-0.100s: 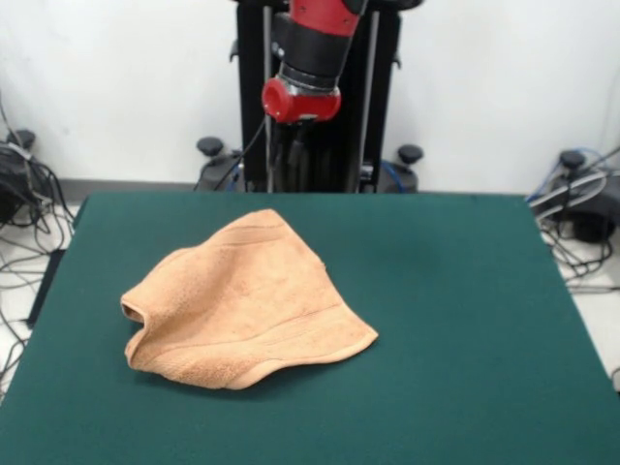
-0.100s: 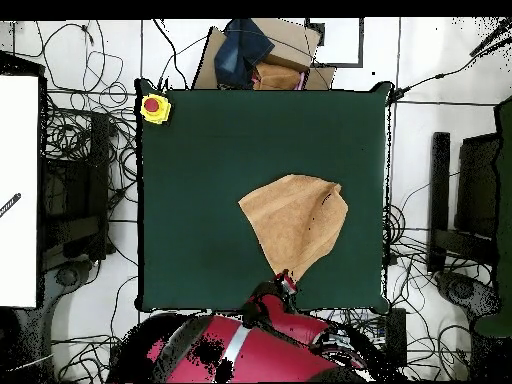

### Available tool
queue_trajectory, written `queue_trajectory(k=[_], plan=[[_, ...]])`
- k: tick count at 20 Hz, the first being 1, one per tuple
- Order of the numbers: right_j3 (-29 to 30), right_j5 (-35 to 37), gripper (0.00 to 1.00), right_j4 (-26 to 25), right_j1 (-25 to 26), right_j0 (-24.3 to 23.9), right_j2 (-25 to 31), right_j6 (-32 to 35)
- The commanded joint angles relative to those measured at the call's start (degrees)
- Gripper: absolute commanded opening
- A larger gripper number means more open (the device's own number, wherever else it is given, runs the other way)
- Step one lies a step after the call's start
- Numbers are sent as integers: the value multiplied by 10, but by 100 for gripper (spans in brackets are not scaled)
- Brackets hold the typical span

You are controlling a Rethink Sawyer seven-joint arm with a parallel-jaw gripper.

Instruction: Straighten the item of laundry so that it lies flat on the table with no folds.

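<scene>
Towel (image 1: 247,305) left of desk (image 1: 455,320) centre in front view, bunched: one edge rolled under, ridges across middle, far corner pointing at arm. Not flat. Tool (image 1: 291,145) raised above far desk edge, clear of cloth; finger state cannot tell. Bare felt all round towel, widest on right; room to spread.

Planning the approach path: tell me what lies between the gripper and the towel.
Nothing. In the front view, only bare green table separates the raised gripper from the crumpled towel; overhead, its tip hangs over the towel's pointed corner.
</scene>
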Motion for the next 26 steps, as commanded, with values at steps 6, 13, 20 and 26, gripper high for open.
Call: queue_trajectory(k=[6,13,20,26], plan=[[-105,115,100,-55,-25,-43,109,69],[-116,197,100,-91,-69,-93,166,46],[-96,340,100,-95,-176,-173,246,-6],[-119,374,100,-99,-192,-177,258,4]])
